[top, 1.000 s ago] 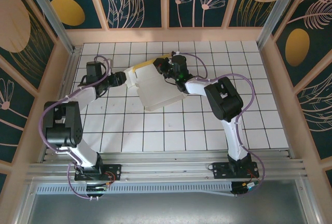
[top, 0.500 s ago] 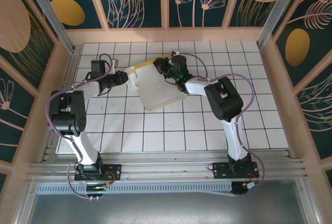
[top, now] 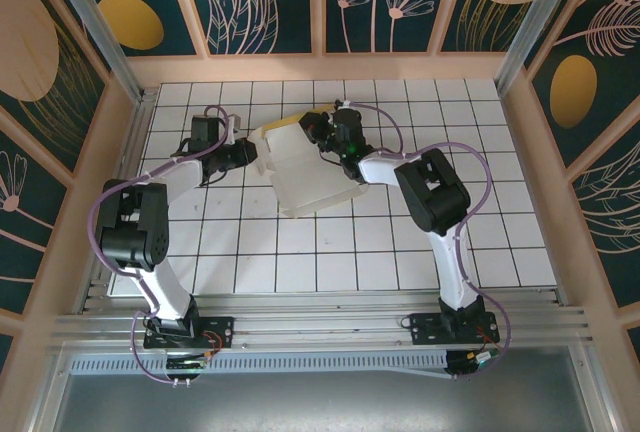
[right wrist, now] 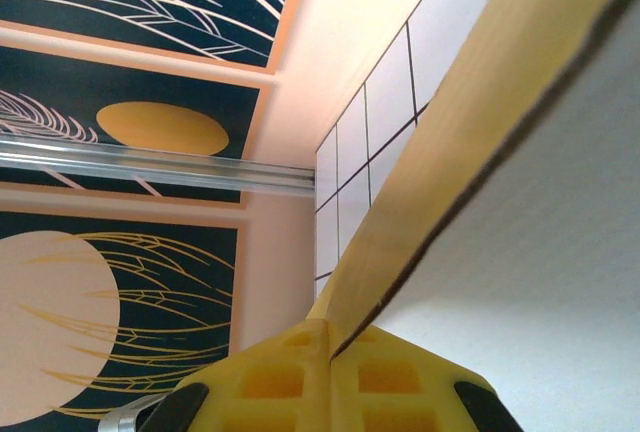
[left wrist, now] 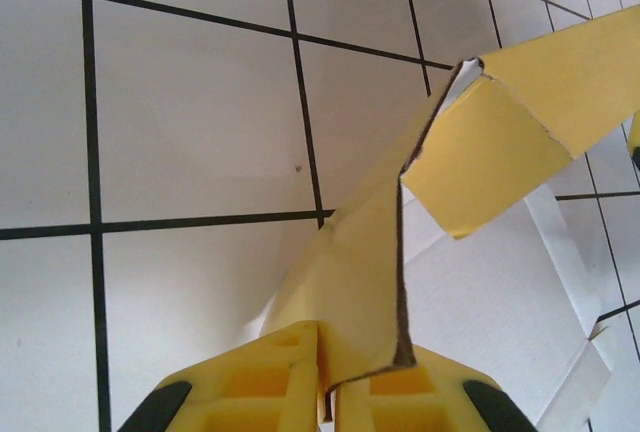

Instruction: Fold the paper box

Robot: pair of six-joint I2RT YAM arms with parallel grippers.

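Clamping the paper box: left gripper 1 edge; right gripper another.

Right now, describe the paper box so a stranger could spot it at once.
On the white tiled table, look at the far middle, where the two arms meet. The paper box is the pale card sheet, pinched by the left tool at its left edge and the right tool at its far edge. Unlike the tiles, it has no grid lines and shows yellow flaps.
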